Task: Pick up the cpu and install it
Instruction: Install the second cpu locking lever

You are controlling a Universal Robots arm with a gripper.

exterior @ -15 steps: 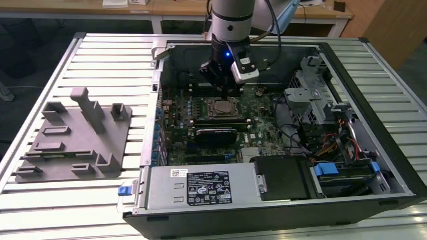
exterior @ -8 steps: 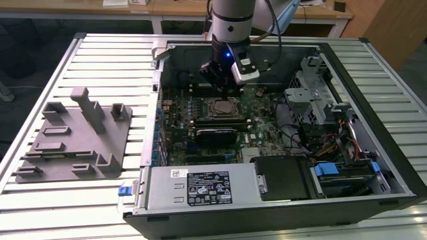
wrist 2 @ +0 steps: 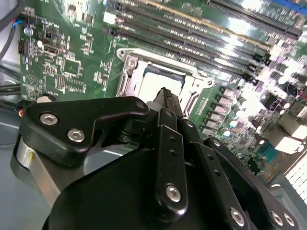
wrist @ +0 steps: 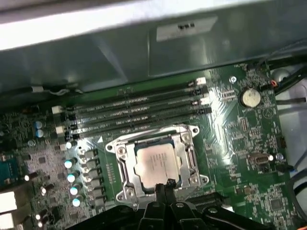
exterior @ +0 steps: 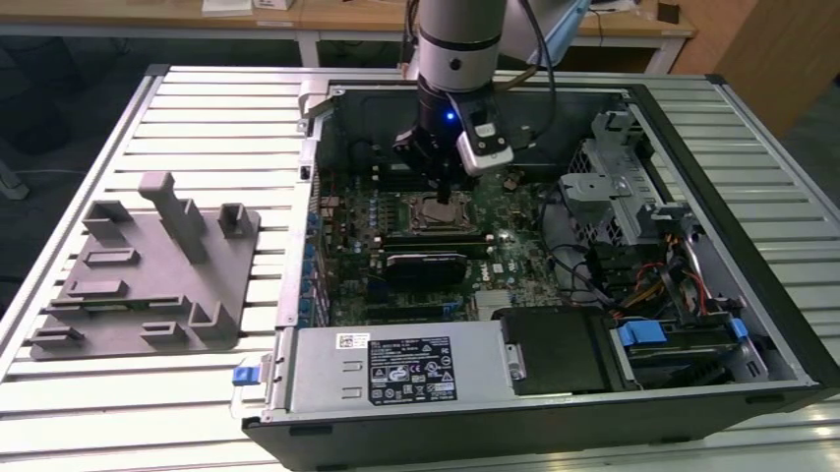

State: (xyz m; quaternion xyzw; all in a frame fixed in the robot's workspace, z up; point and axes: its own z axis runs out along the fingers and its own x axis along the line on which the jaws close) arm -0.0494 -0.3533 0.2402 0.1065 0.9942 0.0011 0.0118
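The gripper (wrist: 163, 186) is seen with its fingertips drawn together, nothing held between them — poised just above the near edge of the cpu (wrist: 156, 162). The cpu lies flat and square inside the socket frame (wrist: 125, 153) on the motherboard (wrist: 240, 129), directly below the gripper, beside the memory slots (wrist: 139, 108).
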